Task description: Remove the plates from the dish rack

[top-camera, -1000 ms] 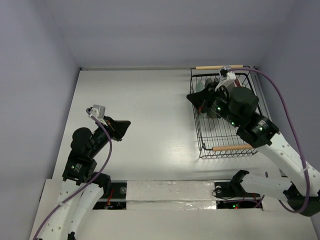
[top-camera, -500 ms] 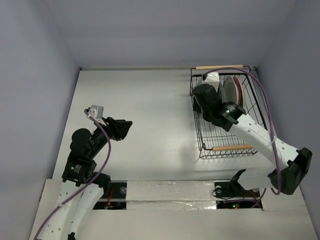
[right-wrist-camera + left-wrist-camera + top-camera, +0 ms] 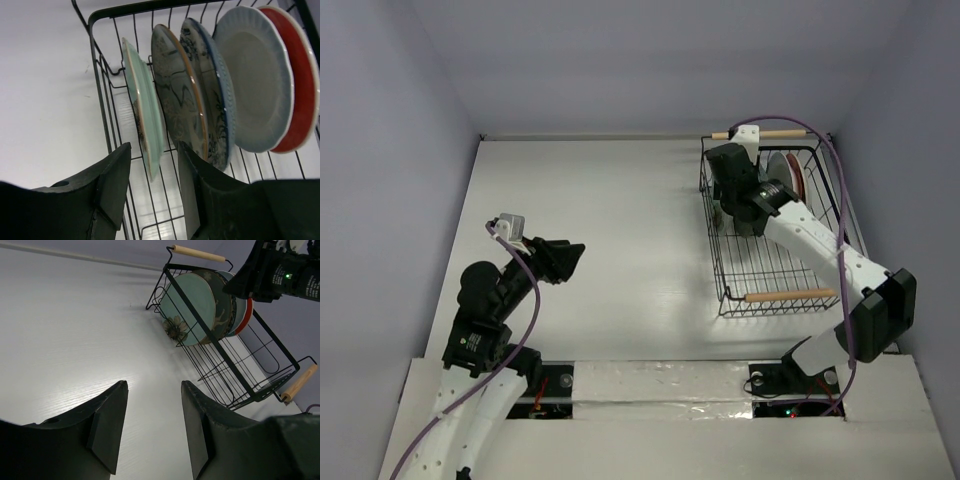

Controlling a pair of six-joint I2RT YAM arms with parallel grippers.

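The black wire dish rack (image 3: 721, 268) with wooden rod handles stands at the right of the table. Several plates stand on edge at its far end: pale green (image 3: 147, 125), dark grey patterned (image 3: 177, 105), white with blue floral (image 3: 212, 100), plain white (image 3: 255, 80) and red (image 3: 305, 85). My right gripper (image 3: 153, 150) hangs open above the rack's far left part (image 3: 730, 205). The green plate's rim shows in line between its fingers, touching neither. My left gripper (image 3: 154, 390) is open and holds nothing, low over the table's left side (image 3: 572, 250), well away from the rack (image 3: 235, 385).
The table (image 3: 620, 220) is white, with grey walls on three sides. The right wall stands close behind the rack. The arm bases and cables sit at the near edge. A purple cable (image 3: 825, 160) loops over the rack's far end.
Both grippers have gone from shut to open. The right arm has swung toward the rack's far left corner, uncovering the plates. The left arm has barely moved.
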